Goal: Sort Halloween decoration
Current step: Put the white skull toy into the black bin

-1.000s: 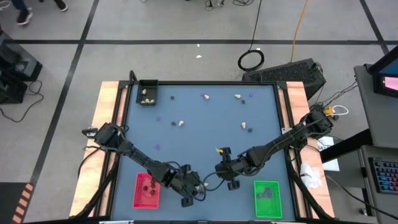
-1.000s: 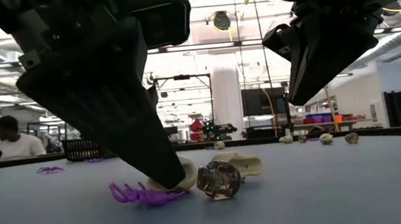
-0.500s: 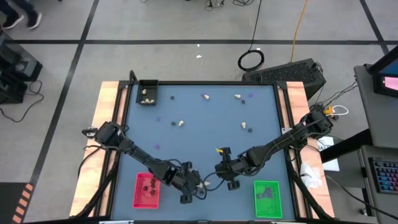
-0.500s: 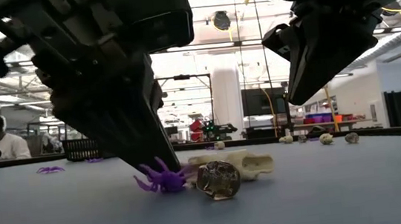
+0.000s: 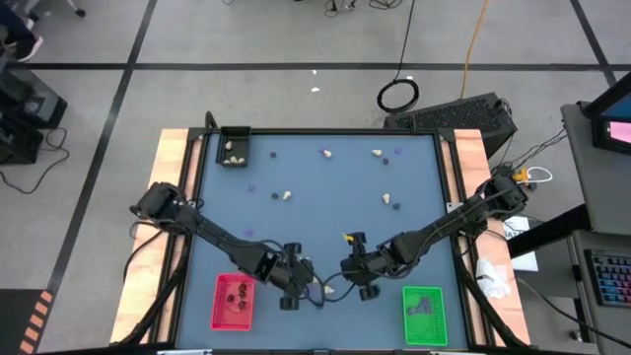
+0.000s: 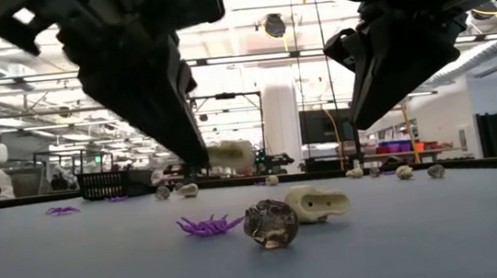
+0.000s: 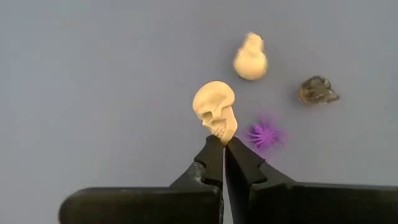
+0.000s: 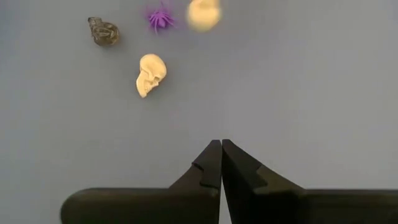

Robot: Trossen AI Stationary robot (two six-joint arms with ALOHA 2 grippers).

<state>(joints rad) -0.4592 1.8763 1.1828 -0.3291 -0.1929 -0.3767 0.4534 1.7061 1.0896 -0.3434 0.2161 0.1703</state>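
So the left end effector [image 7: 224, 144] is pinching a cream skull [image 7: 215, 111] by its jaw end, fingertips pressed tight on it, and it's hanging clear above the blue worktop [image 5: 325, 212] near the front edge. The skull's long axis is running straight out from the fingertips, cranium pointing away.

Right below and just beside it, three more bits are lying loose: a purple spider [image 6: 209, 224], a dark skull [image 6: 270, 224] and another cream skull [image 6: 316, 204], close together but apart from each other. The right end effector [image 8: 221, 147] is hovering near that same cluster with its fingers pressed together, holding nothing.

What the next move is hinging on, I reckon: the black tray [image 5: 234, 147] with cream pieces in it is sitting way off at the far left corner, so the held skull is facing a long carry on the left arm's own side. The red tray [image 5: 233, 301] is right next to the left arm, the green tray [image 5: 424, 315] over by the right one.
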